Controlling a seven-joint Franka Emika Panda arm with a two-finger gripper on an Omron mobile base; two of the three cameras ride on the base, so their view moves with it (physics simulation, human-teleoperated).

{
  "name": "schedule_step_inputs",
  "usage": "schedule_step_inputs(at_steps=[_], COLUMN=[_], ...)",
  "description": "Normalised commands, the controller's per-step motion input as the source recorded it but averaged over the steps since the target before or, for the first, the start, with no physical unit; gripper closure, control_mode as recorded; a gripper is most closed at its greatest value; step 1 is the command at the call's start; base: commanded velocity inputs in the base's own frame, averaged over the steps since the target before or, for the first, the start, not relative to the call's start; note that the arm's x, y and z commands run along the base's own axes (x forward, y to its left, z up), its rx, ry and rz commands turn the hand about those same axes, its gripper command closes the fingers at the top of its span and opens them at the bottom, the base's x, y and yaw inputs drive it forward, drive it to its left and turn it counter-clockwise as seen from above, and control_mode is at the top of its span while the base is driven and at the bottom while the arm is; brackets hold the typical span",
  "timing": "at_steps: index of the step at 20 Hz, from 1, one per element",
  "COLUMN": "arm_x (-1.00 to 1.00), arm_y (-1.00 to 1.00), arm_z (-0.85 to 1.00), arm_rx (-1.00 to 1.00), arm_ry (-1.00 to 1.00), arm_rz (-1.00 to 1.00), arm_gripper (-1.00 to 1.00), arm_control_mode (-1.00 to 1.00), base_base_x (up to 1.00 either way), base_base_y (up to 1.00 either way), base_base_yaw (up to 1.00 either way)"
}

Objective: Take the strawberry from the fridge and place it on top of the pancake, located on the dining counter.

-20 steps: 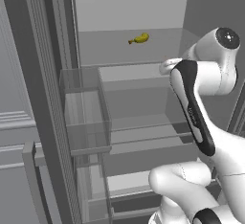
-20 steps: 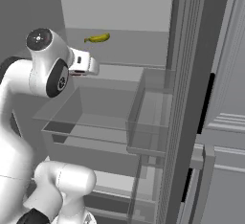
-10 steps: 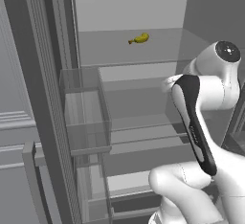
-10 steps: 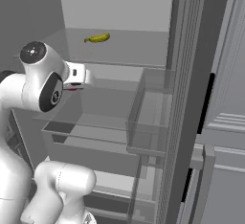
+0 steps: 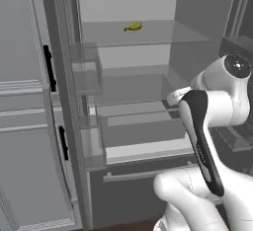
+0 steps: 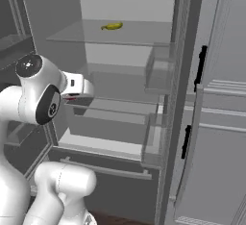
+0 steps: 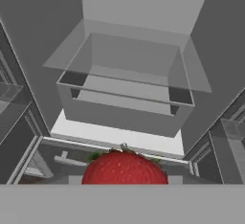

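Fridge (image 5: 148, 101) open, strawberry (image 7: 125, 168) at the claw.

Hand view: strawberry sits low, just ahead of the camera, before a clear drawer (image 7: 127, 101); drawer contents not discernible. Yellow item (image 5: 133, 26) lies on the upper glass shelf (image 5: 163, 32), well above the claw (image 6: 77, 94). Claw state: cannot tell, fingertips hidden. Door bins (image 6: 158, 70) stand right.

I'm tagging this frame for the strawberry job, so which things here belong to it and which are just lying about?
Part of the job:
- strawberry, red, close against the hand camera at the end effector
- fridge, door open, glass shelves and clear drawer showing

Just lying about:
- small yellow item on the upper glass shelf
- light grey panelled cabinets with black handles beside the fridge
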Motion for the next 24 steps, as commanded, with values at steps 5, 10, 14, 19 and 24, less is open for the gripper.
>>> schedule_step_inputs(at_steps=[5, 10, 14, 19, 24], arm_x=[0.0, 0.0, 0.0, 0.0, 0.0], arm_y=[0.0, 0.0, 0.0, 0.0, 0.0], arm_z=[0.0, 0.0, 0.0, 0.0, 0.0], arm_rx=[0.0, 0.0, 0.0, 0.0, 0.0], arm_ry=[0.0, 0.0, 0.0, 0.0, 0.0], arm_rz=[0.0, 0.0, 0.0, 0.0, 0.0], arm_gripper=[1.0, 1.0, 1.0, 1.0, 1.0], arm_control_mode=[1.0, 1.0, 1.0, 1.0, 1.0], base_base_x=[-1.0, -1.0, -1.0, -1.0, -1.0], base_base_y=[0.0, 0.01, 0.06, 0.05, 0.1], base_base_yaw=[0.04, 0.1, 0.14, 0.24, 0.34])
